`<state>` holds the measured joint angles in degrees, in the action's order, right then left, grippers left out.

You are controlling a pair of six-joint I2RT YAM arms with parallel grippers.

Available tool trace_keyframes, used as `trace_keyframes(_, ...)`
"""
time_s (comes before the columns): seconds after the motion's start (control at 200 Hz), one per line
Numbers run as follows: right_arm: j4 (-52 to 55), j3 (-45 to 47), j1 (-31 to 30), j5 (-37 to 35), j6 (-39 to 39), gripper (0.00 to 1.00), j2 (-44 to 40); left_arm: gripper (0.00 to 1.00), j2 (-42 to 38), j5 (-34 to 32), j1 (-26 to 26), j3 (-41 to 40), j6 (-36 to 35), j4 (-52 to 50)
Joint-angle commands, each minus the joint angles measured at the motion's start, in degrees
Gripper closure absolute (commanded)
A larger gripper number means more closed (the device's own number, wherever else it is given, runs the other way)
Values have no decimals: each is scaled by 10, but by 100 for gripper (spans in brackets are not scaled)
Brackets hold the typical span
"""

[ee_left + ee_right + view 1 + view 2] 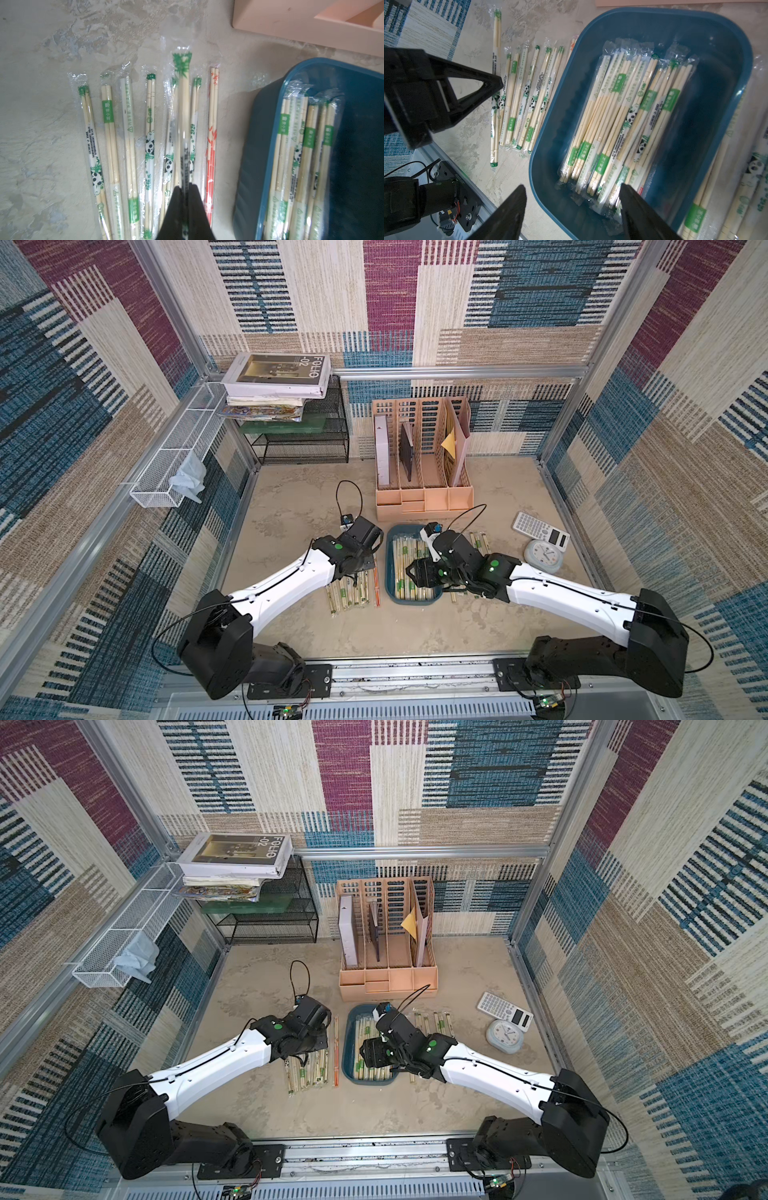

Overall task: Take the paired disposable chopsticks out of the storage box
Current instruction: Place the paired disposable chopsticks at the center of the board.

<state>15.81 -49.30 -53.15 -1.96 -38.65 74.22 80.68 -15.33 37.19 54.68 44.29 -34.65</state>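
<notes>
Top views first. The storage box [390, 568] sits mid-table, just in front of the peach organizer [424, 499], with plenty of paired disposable chopsticks [401, 562] lying lengthwise inside. Both top views also show pairs laid out on the table either side of the box: a left row [307, 1073] and a right row [432, 1021]. The left arm [291, 578] hangs over the left row and the right arm [490, 1073] reaches over the box. I can't make out the fingers from up here.

Left wrist cam: the left gripper [184, 189] is pinched tight on the held pair [184, 93], which has a green-printed wrapper. It looks lifted above the left row, blurry and closer to the lens. The box is just beside that row.

Right wrist cam: the right gripper [572, 186] is spread wide with nothing between its fingers. It hovers over the end of the box nearest the robot's base, above the chopstick ends.
</notes>
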Motion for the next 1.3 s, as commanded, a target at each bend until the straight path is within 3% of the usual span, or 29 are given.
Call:
trace_keyframes(0.0,-5,-5,-2,-8,-2,26,5,93,15,10,-1,-3,-6,30)
trace_keyframes(0.611,3,0,5,-18,-1,26,5,93,137,46,0,5,-5,94)
trace_keyframes(0.716,2,0,5,-17,0,26,5,86,141,47,0,7,-7,93)
trace_keyframes(0.911,2,0,6,-16,-2,26,2,63,119,45,0,23,-18,73)
trace_keyframes(1.292,-3,15,10,-18,-4,26,-10,60,29,70,2,39,-14,42)
